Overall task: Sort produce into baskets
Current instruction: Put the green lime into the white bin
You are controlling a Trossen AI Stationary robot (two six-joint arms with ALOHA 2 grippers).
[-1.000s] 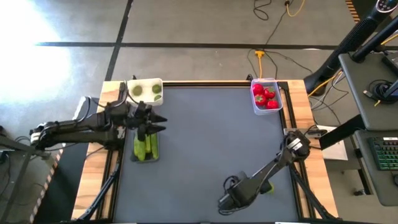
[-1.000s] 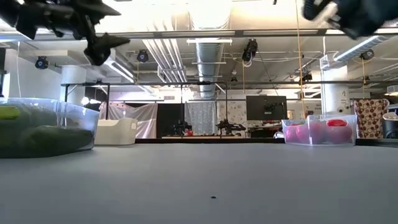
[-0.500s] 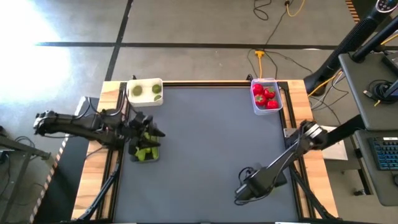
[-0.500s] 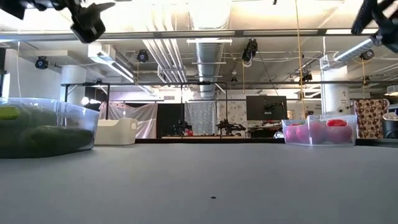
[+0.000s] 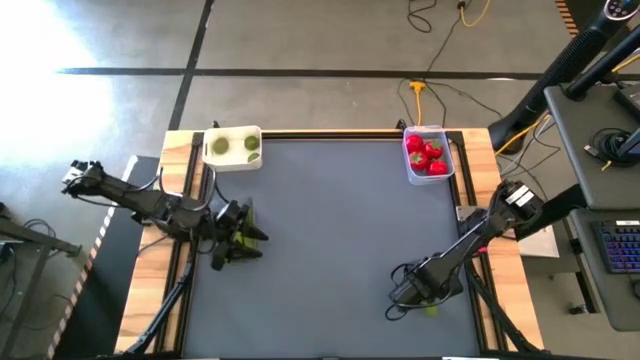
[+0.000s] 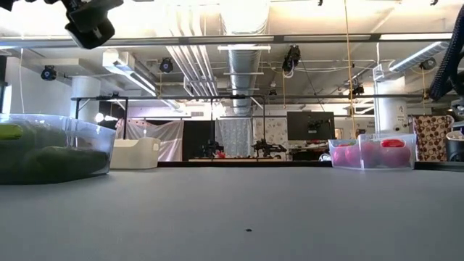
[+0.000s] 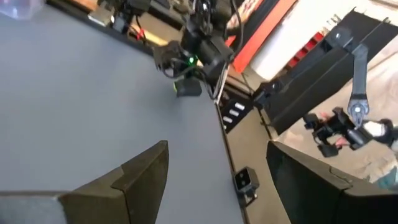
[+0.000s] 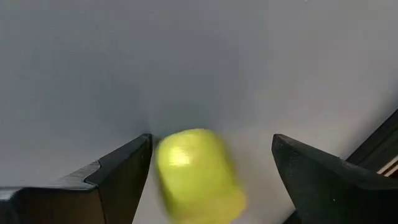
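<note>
A small yellow-green ball (image 5: 431, 309) lies on the dark table near the right front. My right gripper (image 5: 420, 299) is open low over it. In the right wrist view the ball (image 8: 196, 177) sits between the two fingers, close to one of them. My left gripper (image 5: 250, 238) is open and empty above a clear tub (image 5: 232, 247) of long green pods at the left edge. A white tub (image 5: 232, 148) at the far left holds three green balls. A clear tub (image 5: 428, 156) at the far right holds red pieces with green tops. My right gripper's fingers stand on either side of the ball, which rests on the table. One finger (image 8: 124, 174) is very close to the ball's side (image 8: 163, 168). I cannot tell whether it touches.
The middle of the dark table (image 5: 340, 230) is bare. In the low view the pod tub (image 6: 54, 148) stands at the left and the tub of red pieces (image 6: 373, 152) far off at the right. Wooden table edges and frame rails run along both sides.
My right gripper has gone toward the table's right edge, over to the yellow-green ball, and now has it between its open fingers. My left gripper has gone toward the near edge along the pod tub.
</note>
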